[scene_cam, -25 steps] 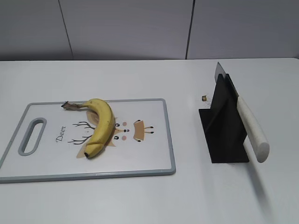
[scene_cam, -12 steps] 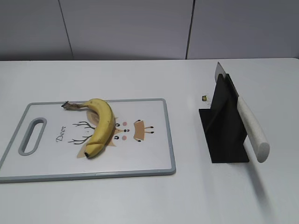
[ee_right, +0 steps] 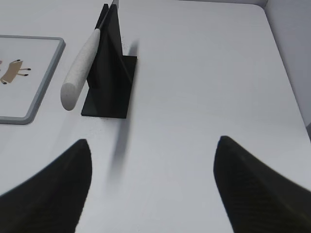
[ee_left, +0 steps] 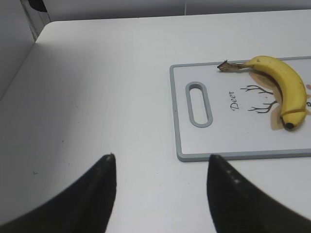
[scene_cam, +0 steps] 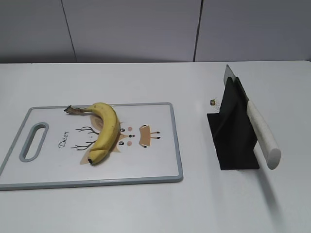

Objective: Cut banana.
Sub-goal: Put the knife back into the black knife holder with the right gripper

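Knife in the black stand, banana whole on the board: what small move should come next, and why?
Probably the right gripper, open and empty, should advance toward the knife handle, which sticks out of the black stand ahead of it. The banana lies uncut on the cutting board, and neither gripper holds a tool yet.

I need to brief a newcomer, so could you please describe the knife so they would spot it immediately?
Right of the grey-rimmed cutting board stands a black stand. The knife rests tilted in it, its speckled white handle jutting toward the camera.
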`<action>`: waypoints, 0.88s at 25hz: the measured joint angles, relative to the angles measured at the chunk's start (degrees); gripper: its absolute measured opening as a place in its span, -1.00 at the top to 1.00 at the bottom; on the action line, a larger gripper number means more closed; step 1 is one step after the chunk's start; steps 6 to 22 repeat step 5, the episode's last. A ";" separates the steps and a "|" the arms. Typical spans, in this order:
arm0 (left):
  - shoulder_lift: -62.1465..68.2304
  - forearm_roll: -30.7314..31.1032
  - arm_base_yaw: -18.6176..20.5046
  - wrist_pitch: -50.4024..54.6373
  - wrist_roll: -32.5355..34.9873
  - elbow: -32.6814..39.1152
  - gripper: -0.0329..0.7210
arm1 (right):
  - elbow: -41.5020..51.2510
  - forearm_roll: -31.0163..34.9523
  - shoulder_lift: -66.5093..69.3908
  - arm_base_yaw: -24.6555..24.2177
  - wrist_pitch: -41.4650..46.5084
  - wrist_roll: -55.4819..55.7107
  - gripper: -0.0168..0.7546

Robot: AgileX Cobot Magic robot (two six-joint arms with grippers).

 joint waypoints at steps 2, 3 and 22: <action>0.00 0.00 0.00 0.00 0.00 0.00 -0.62 | 0.00 0.00 0.00 0.00 0.00 0.00 -0.58; 0.00 0.00 0.00 0.00 0.00 0.00 -0.62 | 0.00 0.00 0.00 0.00 0.00 0.00 -0.58; 0.00 0.00 0.00 0.00 0.00 0.00 -0.62 | 0.00 0.00 0.00 0.00 0.00 0.00 -0.58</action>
